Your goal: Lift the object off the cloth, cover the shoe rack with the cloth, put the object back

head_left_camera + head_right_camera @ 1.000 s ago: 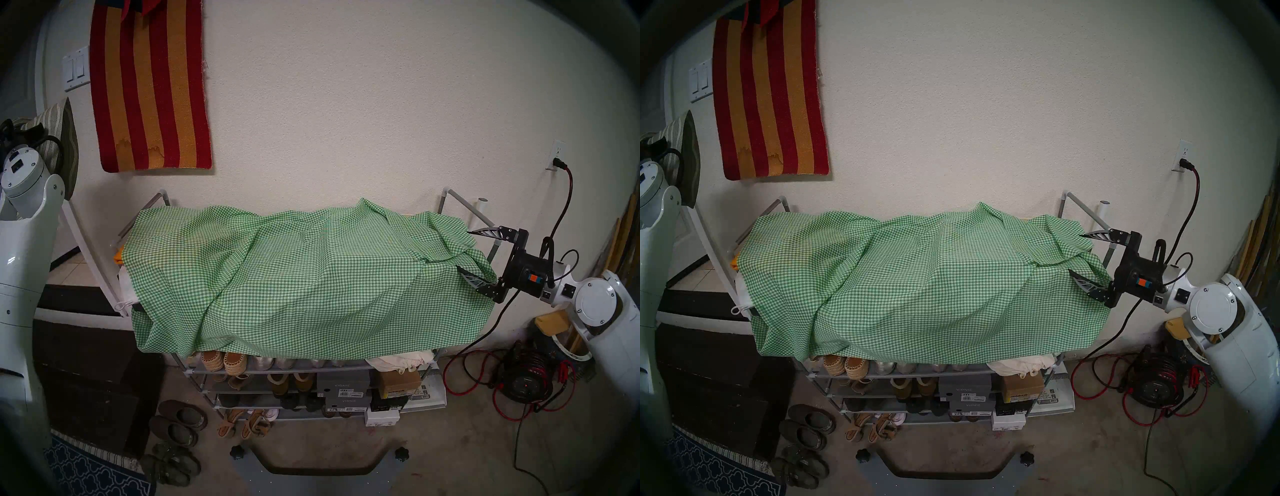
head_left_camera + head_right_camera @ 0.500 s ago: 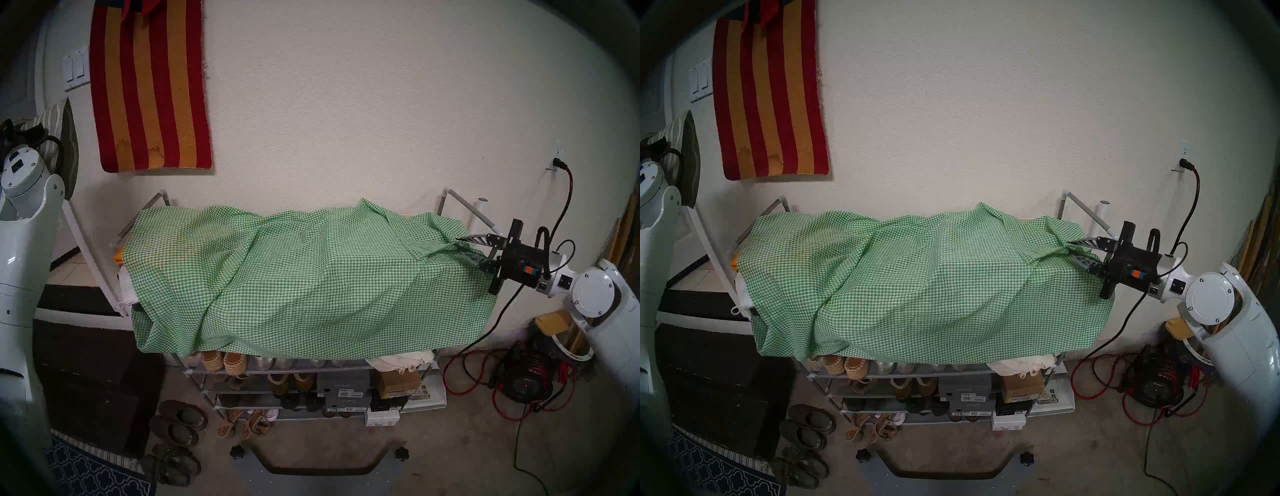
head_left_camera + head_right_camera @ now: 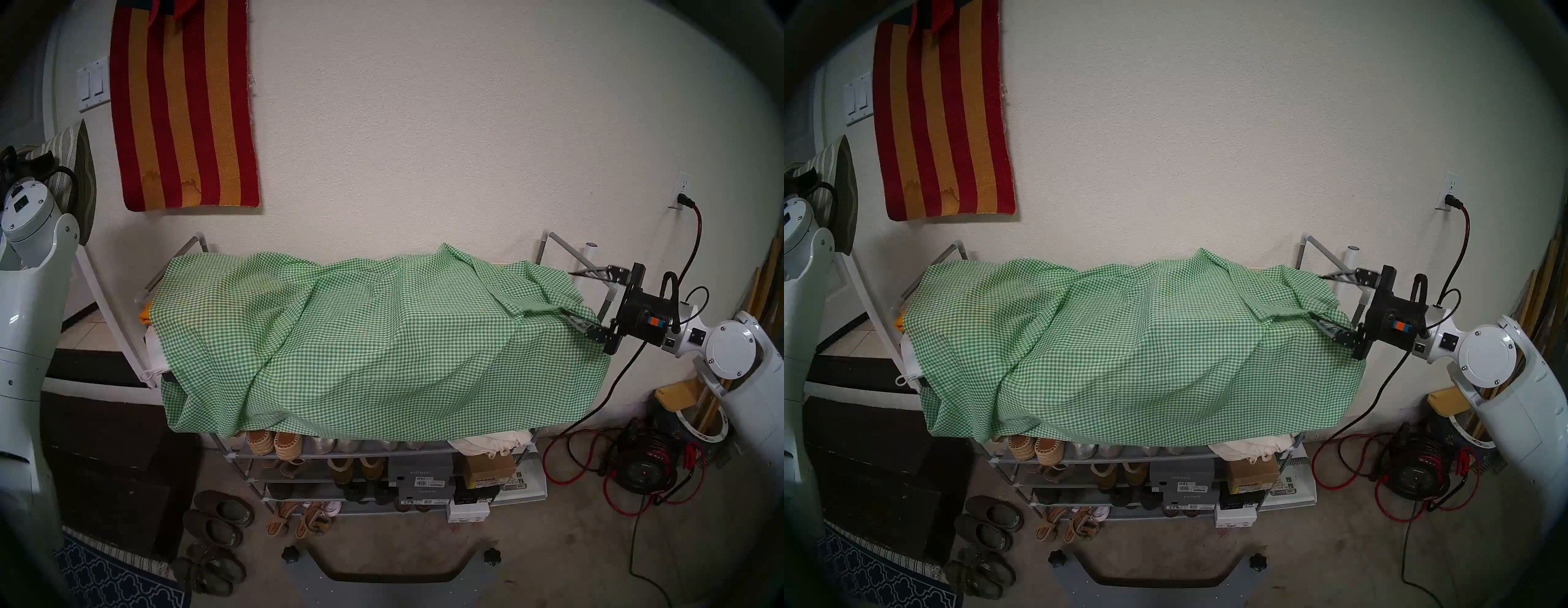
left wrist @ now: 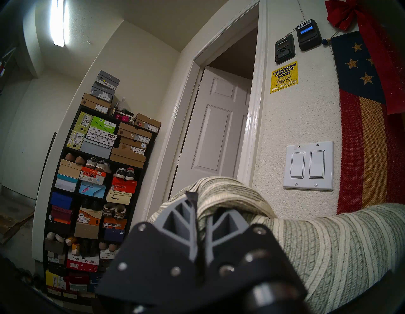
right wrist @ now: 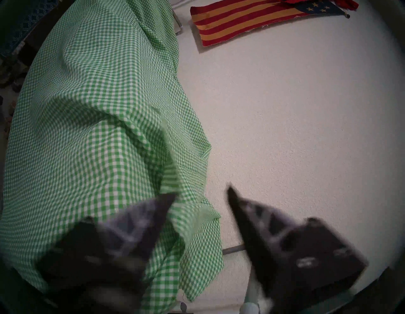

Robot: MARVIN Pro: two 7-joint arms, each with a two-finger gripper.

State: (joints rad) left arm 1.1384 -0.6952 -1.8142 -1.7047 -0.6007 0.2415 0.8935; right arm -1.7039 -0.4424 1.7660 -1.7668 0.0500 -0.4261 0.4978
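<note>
Half a second ago the right gripper [image 3: 568,293] was pinching the cloth [image 3: 360,339] at the shoe rack's [image 3: 564,246] right end; now it's spread open, cloth draped over the rack. Left gripper [image 4: 195,197] clamps the hat [image 4: 328,241], so that goes back later.

White glossy arm shells [image 3: 740,407], round screwed joint caps [image 3: 730,349]. Black wrist housing [image 3: 636,314] with orange-and-blue marking, looped black cables [image 3: 670,293]. Right gripper [image 3: 570,293]: black brackets, grey lattice fingers [image 3: 587,271], dark tips. Left gripper [image 4: 197,221]: black plate with silver screws, grey trussed fingers. Grey base [image 3: 390,569], two black knobs.
</note>
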